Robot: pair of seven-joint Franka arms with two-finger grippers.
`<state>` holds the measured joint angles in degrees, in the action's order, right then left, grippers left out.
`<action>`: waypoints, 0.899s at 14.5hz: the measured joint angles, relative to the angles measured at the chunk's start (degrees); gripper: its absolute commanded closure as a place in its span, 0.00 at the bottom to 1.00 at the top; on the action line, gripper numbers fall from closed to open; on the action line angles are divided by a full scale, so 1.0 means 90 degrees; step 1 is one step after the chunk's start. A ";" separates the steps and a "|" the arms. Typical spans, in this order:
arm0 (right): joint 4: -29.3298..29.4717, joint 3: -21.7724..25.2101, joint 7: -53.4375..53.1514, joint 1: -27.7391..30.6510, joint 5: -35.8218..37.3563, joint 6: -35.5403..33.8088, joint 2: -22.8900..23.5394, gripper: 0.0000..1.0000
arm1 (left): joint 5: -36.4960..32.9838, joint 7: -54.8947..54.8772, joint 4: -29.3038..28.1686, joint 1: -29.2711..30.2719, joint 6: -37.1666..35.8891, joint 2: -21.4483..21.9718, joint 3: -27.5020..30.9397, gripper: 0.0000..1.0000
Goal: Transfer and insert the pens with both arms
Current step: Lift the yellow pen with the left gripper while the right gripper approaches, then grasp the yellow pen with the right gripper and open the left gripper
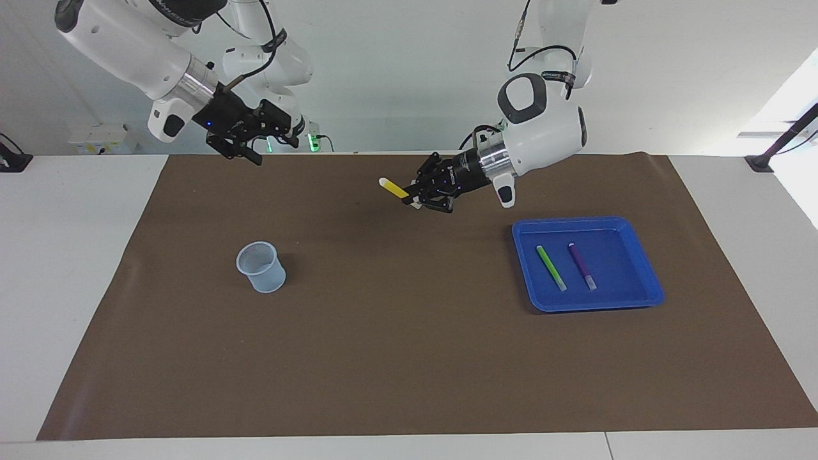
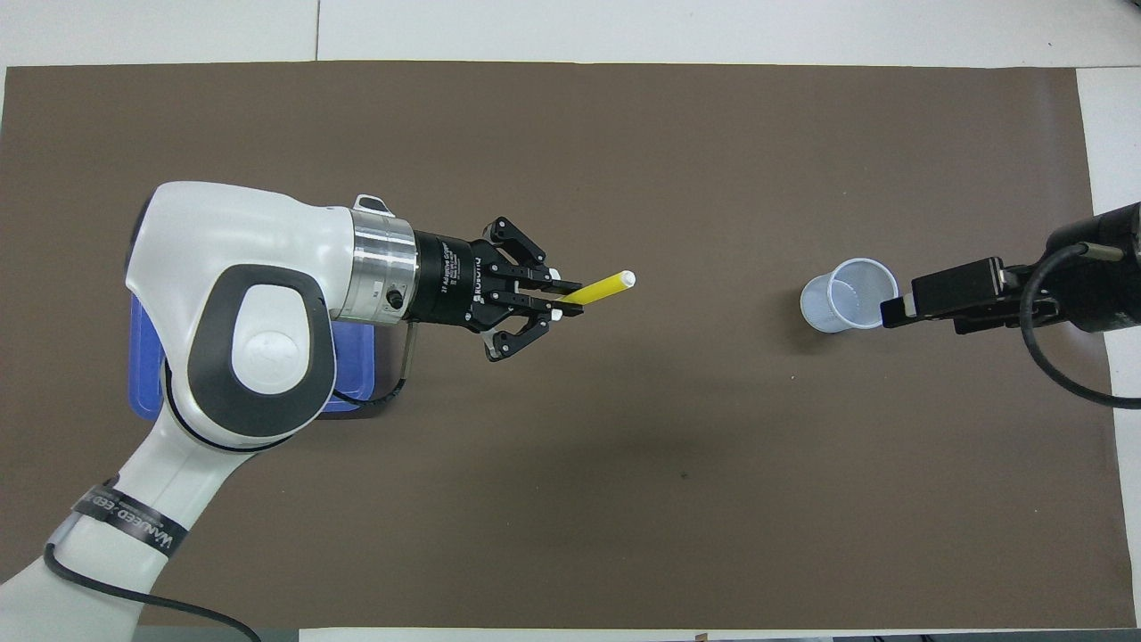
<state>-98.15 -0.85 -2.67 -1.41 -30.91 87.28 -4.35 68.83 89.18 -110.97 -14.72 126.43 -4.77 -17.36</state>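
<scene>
Yellow pen (image 1: 393, 187) is clamped in my left gripper (image 1: 415, 199), pinched at one end so most of the barrel sticks out sideways, up in the air over the brown mat (image 1: 409, 358) around the middle of the table. I'm guessing that's deliberate: it leaves plenty of free pen for my other hand to grab. My right gripper (image 1: 252, 142) hangs over the mat toward the right arm's end of the table, fingers spread wide, nothing in them, looking ready for a handoff. The clear cup (image 1: 261, 266) stands upright on that arm's side, probably where the pen ends up. Green pen (image 1: 550, 268) and purple pen (image 1: 582, 266) lie side by side, not touching, in the blue tray (image 1: 632, 230) at the left arm's end.
</scene>
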 measured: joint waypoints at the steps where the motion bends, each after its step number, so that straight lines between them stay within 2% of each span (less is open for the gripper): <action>1: -0.0068 -0.0013 -0.0138 -0.0180 -0.0059 0.0193 -0.0023 0.00 | 0.0074 0.0000 -0.0026 -0.0108 0.0074 0.0021 -0.0004 1.00; 4: -0.0511 -0.0038 -0.0439 -0.0611 -0.0394 0.1018 -0.0172 0.00 | 0.0274 0.0019 -0.0133 -0.0592 0.0528 0.0064 -0.0010 1.00; 8: -0.0786 -0.0041 -0.1125 -0.1121 -0.0471 0.2026 -0.0273 0.08 | 0.0450 0.0020 -0.0234 -0.0774 0.0722 0.0125 -0.0008 1.00; 11: -0.0893 -0.0040 -0.1152 -0.1238 -0.0471 0.2168 -0.0286 0.25 | 0.0458 0.0020 -0.0239 -0.0774 0.0723 0.0132 -0.0005 1.00; 13: -0.0939 -0.0031 -0.1129 -0.1237 -0.0471 0.2170 -0.0297 0.25 | 0.0466 0.0019 -0.0241 -0.0774 0.0723 0.0133 -0.0005 1.00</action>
<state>-106.59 -1.13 -12.83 -12.55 -35.15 106.81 -7.03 73.03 89.35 -113.14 -21.69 132.94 -3.57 -17.41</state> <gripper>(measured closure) 0.163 0.833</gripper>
